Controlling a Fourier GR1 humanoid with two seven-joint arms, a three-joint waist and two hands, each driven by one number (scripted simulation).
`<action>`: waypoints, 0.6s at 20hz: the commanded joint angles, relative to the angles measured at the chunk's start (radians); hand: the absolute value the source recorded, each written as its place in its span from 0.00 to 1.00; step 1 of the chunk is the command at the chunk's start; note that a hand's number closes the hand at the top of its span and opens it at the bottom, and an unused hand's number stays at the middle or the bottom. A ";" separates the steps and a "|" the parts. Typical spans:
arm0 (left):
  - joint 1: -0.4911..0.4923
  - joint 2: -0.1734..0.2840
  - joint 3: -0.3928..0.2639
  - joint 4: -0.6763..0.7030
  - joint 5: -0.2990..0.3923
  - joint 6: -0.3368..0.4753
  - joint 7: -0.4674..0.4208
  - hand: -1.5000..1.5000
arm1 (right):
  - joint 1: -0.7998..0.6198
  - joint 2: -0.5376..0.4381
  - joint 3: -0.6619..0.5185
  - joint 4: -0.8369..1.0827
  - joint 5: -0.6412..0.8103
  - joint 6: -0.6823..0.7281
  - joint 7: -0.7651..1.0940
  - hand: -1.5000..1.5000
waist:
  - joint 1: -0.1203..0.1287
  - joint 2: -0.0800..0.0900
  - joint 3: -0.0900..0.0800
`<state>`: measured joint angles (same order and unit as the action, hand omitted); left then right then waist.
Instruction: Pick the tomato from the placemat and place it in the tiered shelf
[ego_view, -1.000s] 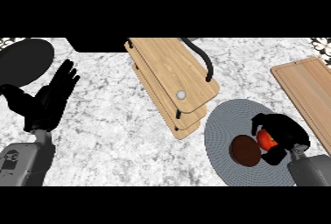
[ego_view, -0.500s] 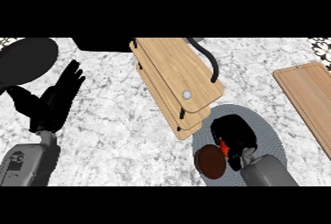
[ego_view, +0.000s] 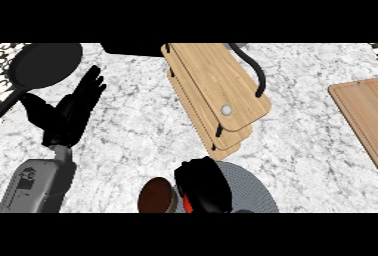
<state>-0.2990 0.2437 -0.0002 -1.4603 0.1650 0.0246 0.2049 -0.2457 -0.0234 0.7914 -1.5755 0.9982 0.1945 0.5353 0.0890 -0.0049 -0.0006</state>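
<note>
My right hand (ego_view: 205, 186) is curled round the red tomato (ego_view: 187, 203), of which only a sliver shows at its lower left. It hovers over the left part of the round grey placemat (ego_view: 251, 187) at the bottom of the head view. The tiered shelf (ego_view: 221, 95), made of stacked light wooden boards with a black frame, lies just above the hand, its near corner close to the knuckles. My left hand (ego_view: 70, 112) rests open at the left, fingers pointing up.
A brown round object (ego_view: 156, 196) sits at the placemat's left edge beside the right hand. A black frying pan (ego_view: 40, 65) lies at the top left. A wooden cutting board (ego_view: 362, 112) runs along the right edge. Marble counter lies between.
The right hand, holding the tomato, has shifted left across the placemat toward the shelf's near corner. The whole view has slid, so the shelf and board sit further right.
</note>
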 joint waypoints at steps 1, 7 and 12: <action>-0.010 0.000 -0.002 0.009 -0.005 0.003 0.007 0.50 | -0.015 0.022 0.092 -0.128 -0.097 -0.196 0.127 1.00 | -0.001 0.000 0.005; -0.001 0.001 0.002 0.019 -0.013 0.012 0.009 0.50 | -0.139 0.023 0.214 -0.261 -0.037 -0.411 0.375 1.00 | -0.016 -0.016 -0.002; -0.023 0.005 0.014 0.029 0.000 0.004 0.015 0.50 | -0.294 0.023 0.233 -0.305 -0.006 -0.488 0.598 1.00 | -0.029 -0.013 -0.005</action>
<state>-0.3129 0.2416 0.0030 -1.4400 0.1584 0.0340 0.2157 -0.4401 -0.0023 1.0023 -1.8351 0.9758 -0.2231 0.9698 0.0661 -0.0176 -0.0034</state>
